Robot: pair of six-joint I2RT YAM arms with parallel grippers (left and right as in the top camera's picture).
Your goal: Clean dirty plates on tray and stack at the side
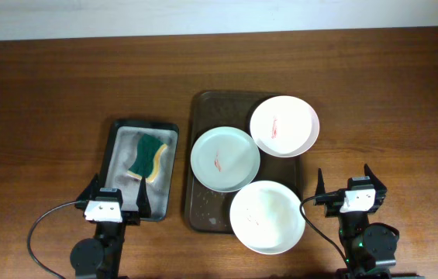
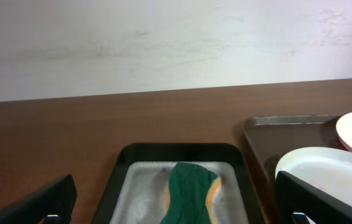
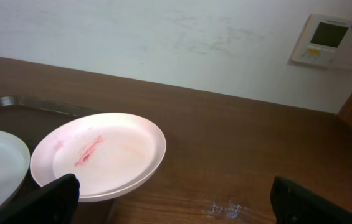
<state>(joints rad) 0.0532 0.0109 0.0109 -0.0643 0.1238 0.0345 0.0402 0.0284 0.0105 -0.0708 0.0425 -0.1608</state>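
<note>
Three plates lie on the dark brown tray (image 1: 205, 105). The pale green plate (image 1: 225, 159) sits mid-left with a red smear. The pinkish-white plate (image 1: 284, 125) overhangs the tray's back right edge and has a red smear; it also shows in the right wrist view (image 3: 101, 152). The white plate (image 1: 267, 217) overhangs the front right corner. My left gripper (image 1: 113, 198) is open and empty at the front of the black sponge tray. My right gripper (image 1: 353, 188) is open and empty over bare table right of the white plate. The tray (image 2: 300, 127) and pale green plate (image 2: 331, 171) show in the left wrist view.
A small black tray (image 1: 118, 143) left of the brown tray holds a green-yellow sponge (image 1: 148, 157), also seen in the left wrist view (image 2: 191, 190). A wall with a white control panel (image 3: 328, 40) stands behind the table.
</note>
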